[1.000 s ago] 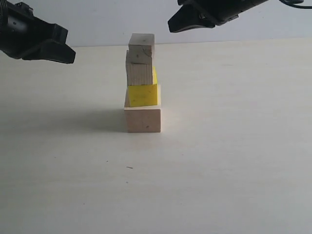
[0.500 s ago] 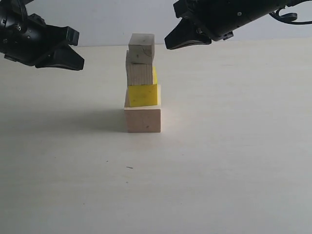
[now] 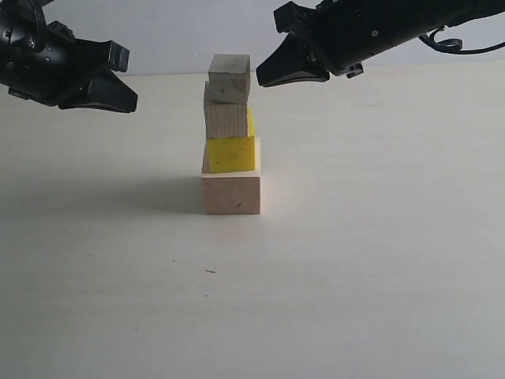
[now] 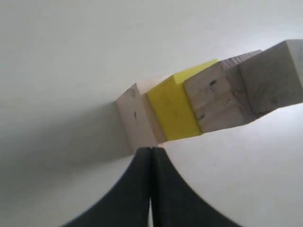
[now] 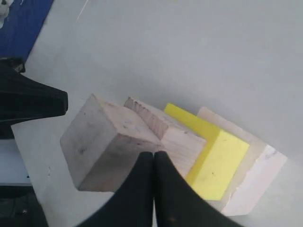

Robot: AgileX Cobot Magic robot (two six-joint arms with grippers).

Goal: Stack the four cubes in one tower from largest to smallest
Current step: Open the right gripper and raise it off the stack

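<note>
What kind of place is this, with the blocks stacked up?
Probably a robot test bench: a bare pale table, with a black left gripper and right gripper beside a tower of four cubes.

The worktop (image 3: 355,253) is a plain, pale cream with no pattern, apart from a few tiny dark specks toward its near edge. The large cube (image 3: 230,194) is pale bare wood with a faint pinkish-beige cast and a small dark fleck on one face. The yellow cube (image 3: 232,154) is a bright, even yellow. The medium cube (image 3: 226,120) is light wood with fine parallel grain lines and a few dark flecks. The small cube (image 3: 230,73) is greyer, duller wood. The left pincer (image 3: 130,103) and right pincer (image 3: 262,79) are matt black. The wall (image 3: 181,31) is whitish grey. Beyond the worktop's edge lies a deep blue surface (image 5: 23,28).
</note>
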